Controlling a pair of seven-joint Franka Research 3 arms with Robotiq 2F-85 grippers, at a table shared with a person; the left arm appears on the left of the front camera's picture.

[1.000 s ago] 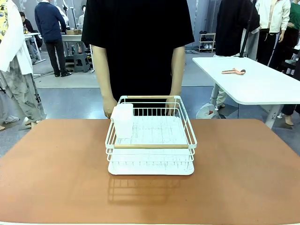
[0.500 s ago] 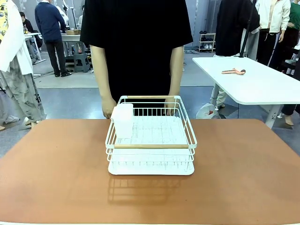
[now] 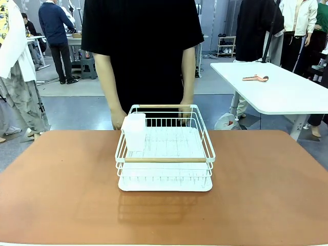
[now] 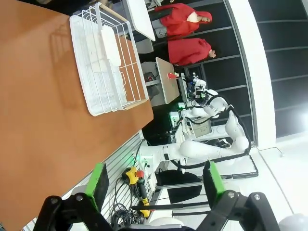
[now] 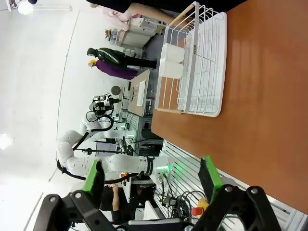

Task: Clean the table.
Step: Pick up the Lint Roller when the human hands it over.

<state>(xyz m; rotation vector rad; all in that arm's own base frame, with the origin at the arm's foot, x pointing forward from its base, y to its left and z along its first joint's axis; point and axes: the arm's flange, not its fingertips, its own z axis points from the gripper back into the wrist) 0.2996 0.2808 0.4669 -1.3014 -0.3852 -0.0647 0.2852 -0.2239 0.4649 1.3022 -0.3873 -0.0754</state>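
The reddish-brown table point(image 3: 61, 195) spans the front view, with a white wire rack point(image 3: 165, 154) at its middle holding a white cup-holder box point(image 3: 135, 130) on its left side. A person in a black shirt stands at the far edge, hands point(image 3: 119, 119) just behind the rack. My left gripper point(image 4: 153, 185) is open, held off the table's near edge, with the table point(image 4: 38, 120) and rack point(image 4: 107, 60) far ahead. My right gripper point(image 5: 150, 180) is open too, nothing between its green pads, looking at the rack point(image 5: 197, 62) across the table point(image 5: 269, 106).
A white-topped table point(image 3: 277, 89) with a small orange item point(image 3: 255, 78) stands at the back right. Other people stand in the background. Cables and control gear lie below the table edge in both wrist views.
The person has shifted slightly to the left behind the rack. Rack and table stay as they were.
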